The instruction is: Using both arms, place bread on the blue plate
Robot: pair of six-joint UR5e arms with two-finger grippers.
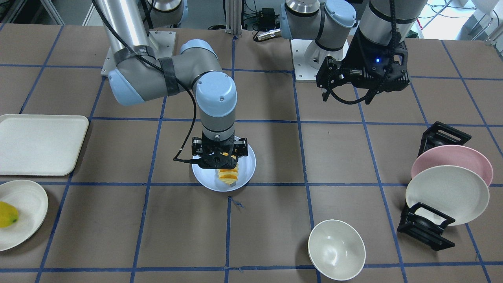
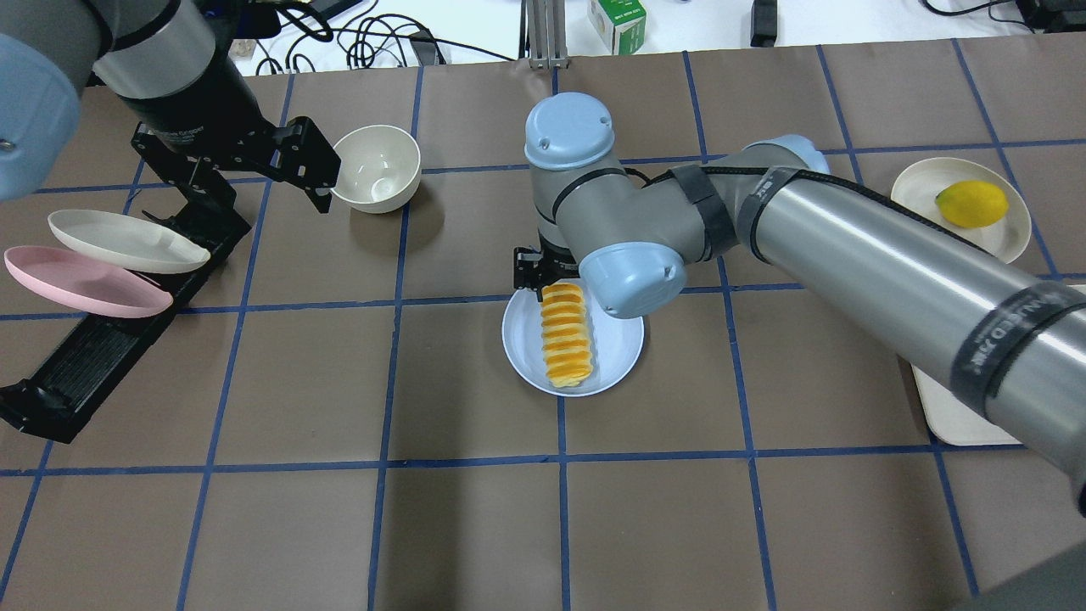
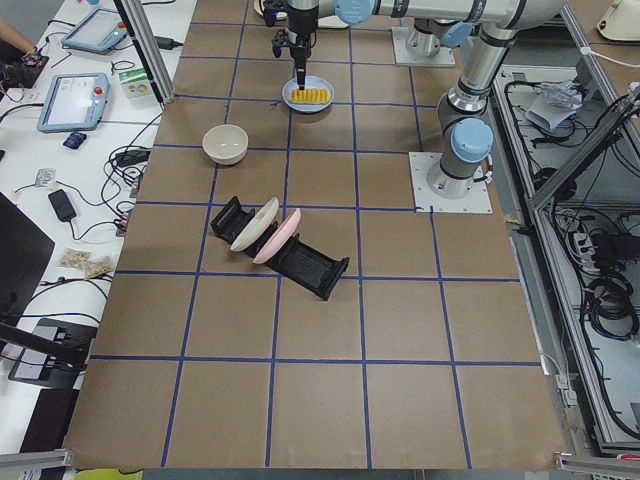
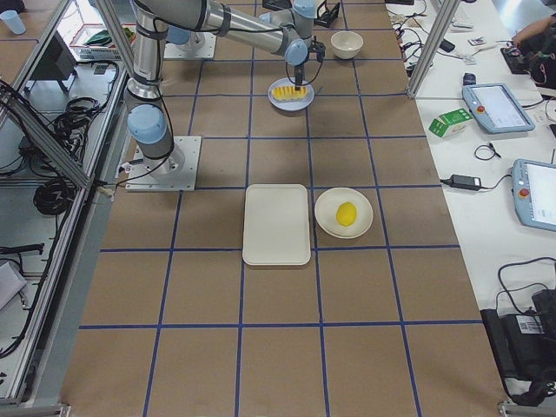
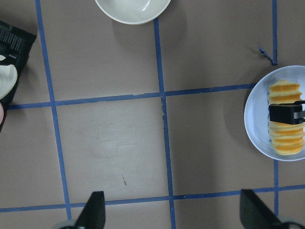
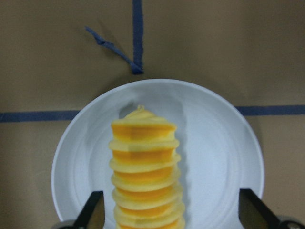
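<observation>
The bread (image 1: 228, 175) lies flat on the blue plate (image 1: 247, 169) near the table's middle; it also shows in the overhead view (image 2: 567, 335) on the plate (image 2: 615, 344). My right gripper (image 1: 218, 159) hangs straight down over the bread's middle. In the right wrist view its fingers (image 6: 93, 212) stand wide apart on either side of the bread (image 6: 145, 162), open and not touching it. My left gripper (image 1: 347, 96) hovers high near its base, open and empty. The left wrist view shows the bread (image 5: 285, 138) on the plate (image 5: 255, 114) off to its right.
A white bowl (image 2: 376, 168) stands near my left gripper. A black rack (image 2: 93, 356) holds a pink plate (image 2: 85, 284) and a cream plate (image 2: 127, 242). On my right are a cream tray (image 1: 39, 143) and a cream plate (image 2: 920, 182) with a yellow fruit (image 2: 971, 204).
</observation>
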